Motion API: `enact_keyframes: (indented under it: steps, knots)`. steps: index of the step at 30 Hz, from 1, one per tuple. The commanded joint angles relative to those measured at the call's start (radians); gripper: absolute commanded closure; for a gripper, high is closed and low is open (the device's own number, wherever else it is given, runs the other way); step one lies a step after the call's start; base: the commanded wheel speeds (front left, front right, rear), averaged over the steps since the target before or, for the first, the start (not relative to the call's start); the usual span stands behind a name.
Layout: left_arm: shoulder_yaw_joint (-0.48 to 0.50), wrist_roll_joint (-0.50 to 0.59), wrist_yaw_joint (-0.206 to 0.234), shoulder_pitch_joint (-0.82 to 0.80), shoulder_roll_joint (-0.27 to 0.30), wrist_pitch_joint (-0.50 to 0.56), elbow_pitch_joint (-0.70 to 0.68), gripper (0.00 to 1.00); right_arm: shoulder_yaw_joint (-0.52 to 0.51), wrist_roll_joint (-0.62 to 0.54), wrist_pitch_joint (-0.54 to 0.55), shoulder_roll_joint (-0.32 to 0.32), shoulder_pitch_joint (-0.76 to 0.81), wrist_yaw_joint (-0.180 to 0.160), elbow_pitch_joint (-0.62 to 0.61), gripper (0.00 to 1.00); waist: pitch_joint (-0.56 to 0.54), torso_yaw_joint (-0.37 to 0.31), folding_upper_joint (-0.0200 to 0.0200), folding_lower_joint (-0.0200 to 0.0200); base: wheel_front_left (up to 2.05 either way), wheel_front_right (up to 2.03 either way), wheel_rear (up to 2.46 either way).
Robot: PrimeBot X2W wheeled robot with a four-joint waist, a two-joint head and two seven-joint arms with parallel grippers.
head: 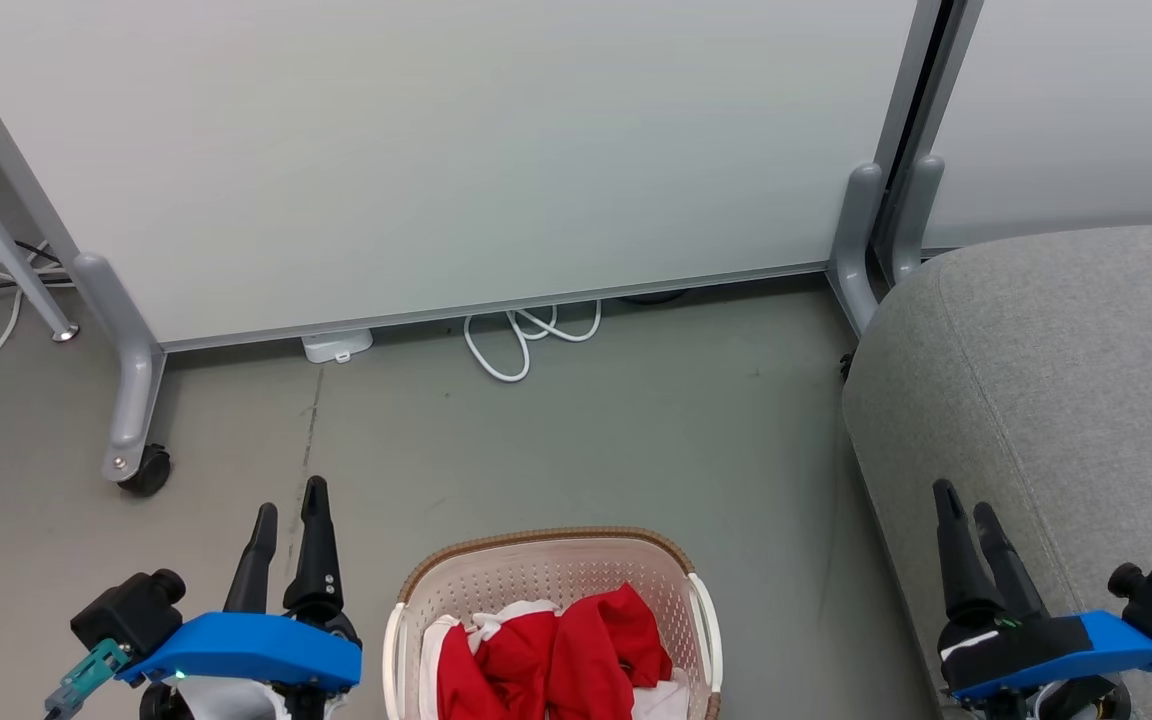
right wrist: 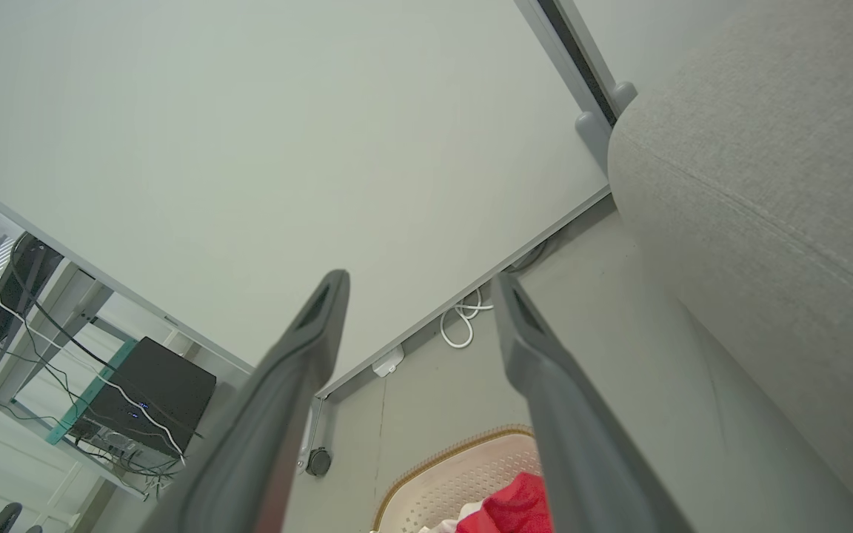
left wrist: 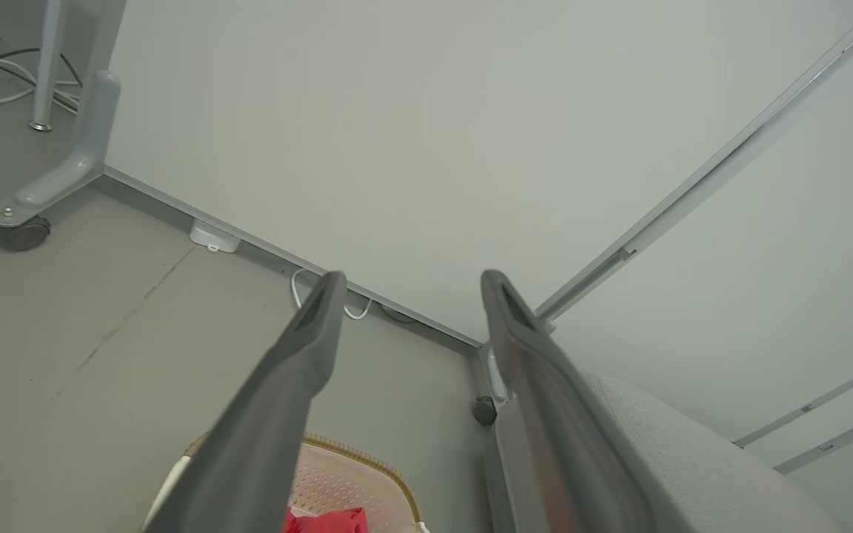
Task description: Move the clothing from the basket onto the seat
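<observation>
Clothing (head: pixel 556 650) lies heaped in the basket (head: pixel 546 540), with bare floor (head: pixel 586 440) between its rim and the seat (head: pixel 1056 400) edge. Left gripper (head: pixel 289 498) and right gripper (head: pixel 961 498) flank the basket, fingers parted, empty.

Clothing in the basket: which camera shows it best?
The head view: it looks down on the clothing heaped in the basket. The left wrist view catches a red scrap at its bottom edge; the right wrist view, a small patch.
</observation>
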Motion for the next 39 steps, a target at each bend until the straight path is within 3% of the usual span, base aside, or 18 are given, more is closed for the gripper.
enact_keyframes:
  steps: [1, 39]
  knots:
    - [-0.006, 0.025, -0.004, -0.027, 0.005, -0.010, -0.009, 0.00, 0.003, -0.025, -0.009, -0.007, -0.011, 0.001, -0.014, 0.00, 0.000, 0.000, 0.0000, 0.0000, 0.00, 0.00, 0.00]
    - [-0.054, 0.380, -0.013, -0.037, 0.005, -0.106, 0.028, 0.00, 0.029, -0.428, -0.084, -0.011, 0.005, 0.002, -0.036, 0.00, -0.001, 0.003, 0.0000, 0.0000, 0.00, 0.00, 0.00]
